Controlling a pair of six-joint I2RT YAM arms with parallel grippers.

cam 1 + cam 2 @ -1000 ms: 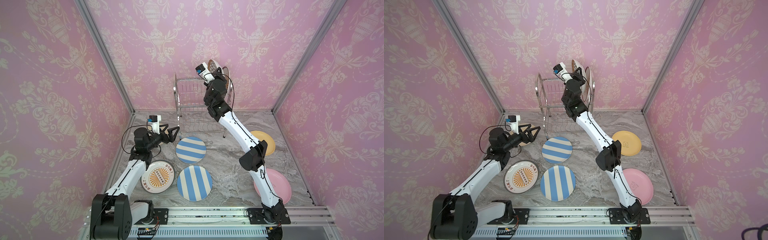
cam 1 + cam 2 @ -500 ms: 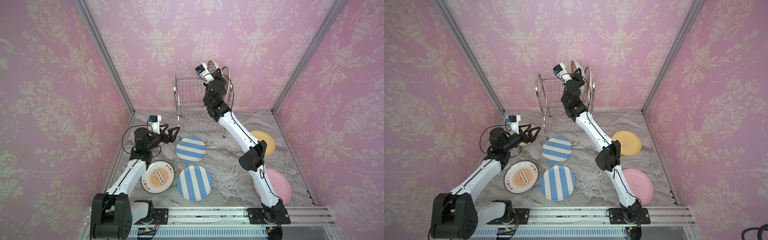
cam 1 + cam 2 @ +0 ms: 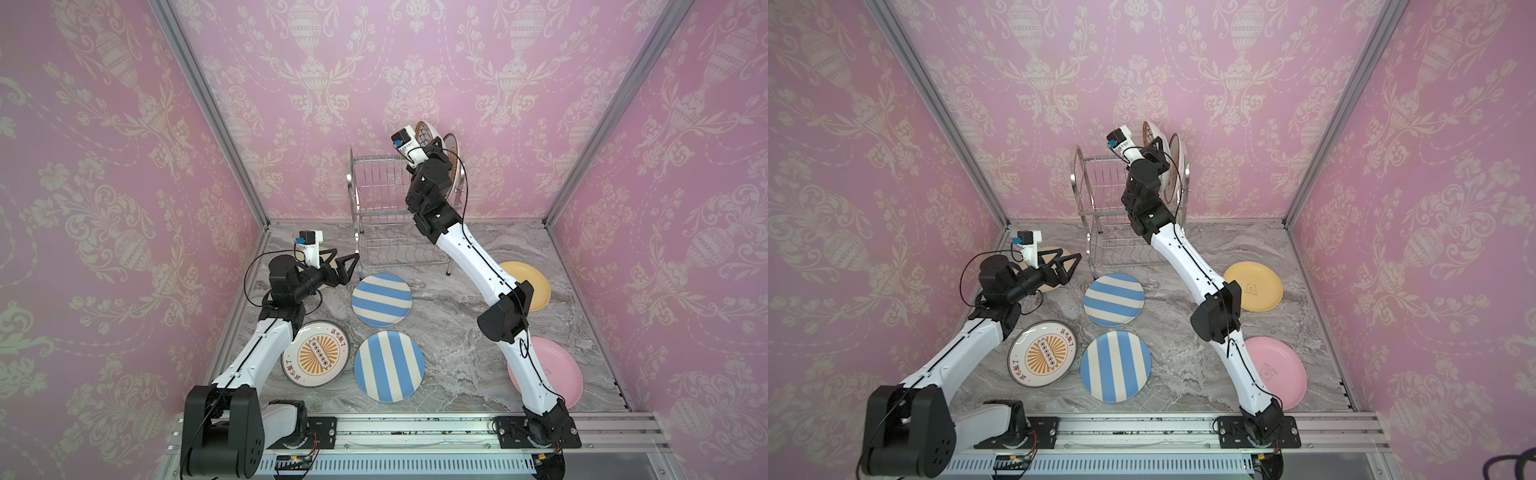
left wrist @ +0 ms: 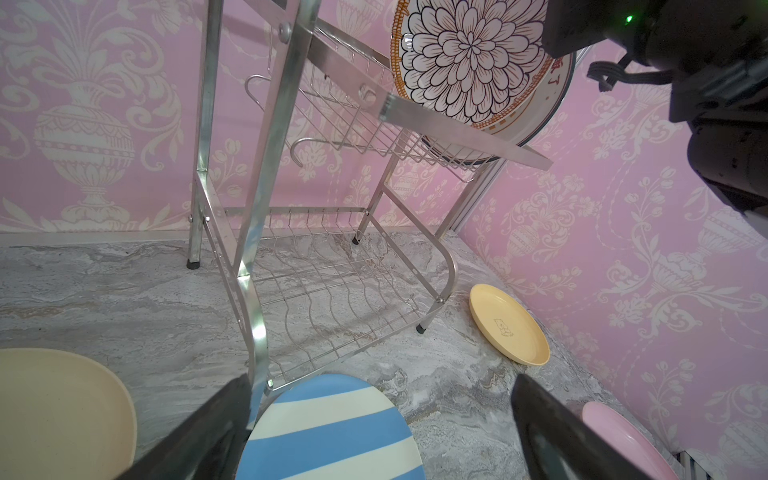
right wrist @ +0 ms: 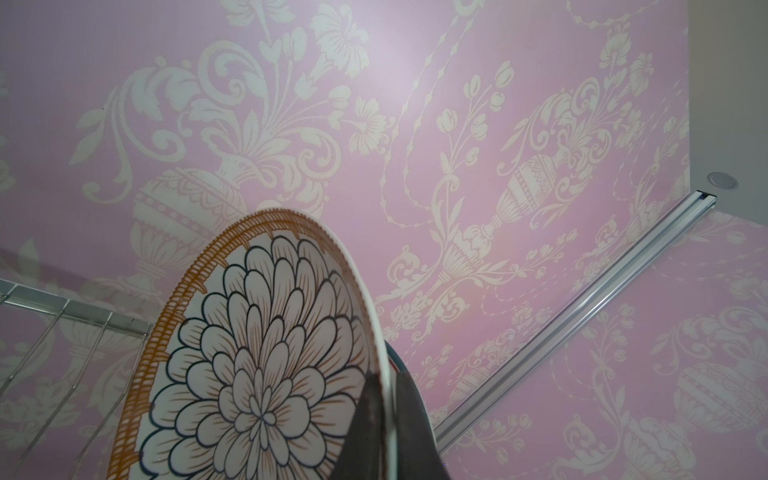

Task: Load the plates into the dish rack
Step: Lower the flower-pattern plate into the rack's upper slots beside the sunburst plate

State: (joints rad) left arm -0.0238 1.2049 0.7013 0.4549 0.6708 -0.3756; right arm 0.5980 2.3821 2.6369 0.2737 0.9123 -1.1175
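Honestly, nothing much changes over the last second here. The right end effector (image 5: 386, 386) stays pinched on the rim of the petal plate (image 5: 257, 374), up at the rack's top tier in the upper middle of both top views, and the arm hasn't budged. The plate stands on edge in the rack (image 3: 353, 195), just beside the sunburst plate (image 4: 548, 104) already slotted behind it. In the left wrist view its lower edge dips behind the top tier's front bar, so I'd guess it's in or nearly in its slot, but I can't tell if it's fully seated. A steady hold with no motion reads to me like the pause right before letting go. The left end effector (image 3: 345, 259) is spread wide and carries nothing. It hovers left of centre, near the cream plate (image 4: 62, 407) and the rack's near leg, and it's also unmoved. So two plates are up top and six wait flat on the counter (image 3: 449, 299). There's a striped plate (image 3: 381, 299) mid-frame, a second striped plate (image 3: 388, 365) below it, and the other sunburst (image 3: 318, 359) lower left. The yellow plate (image 3: 536, 282) and pink plate (image 3: 561, 370) are on the right, partly under the right arm, plus the cream one. Next call, I'd say, is to open up gently and back off without nudging the neighbour. Nothing sits in the bottom tier yet.
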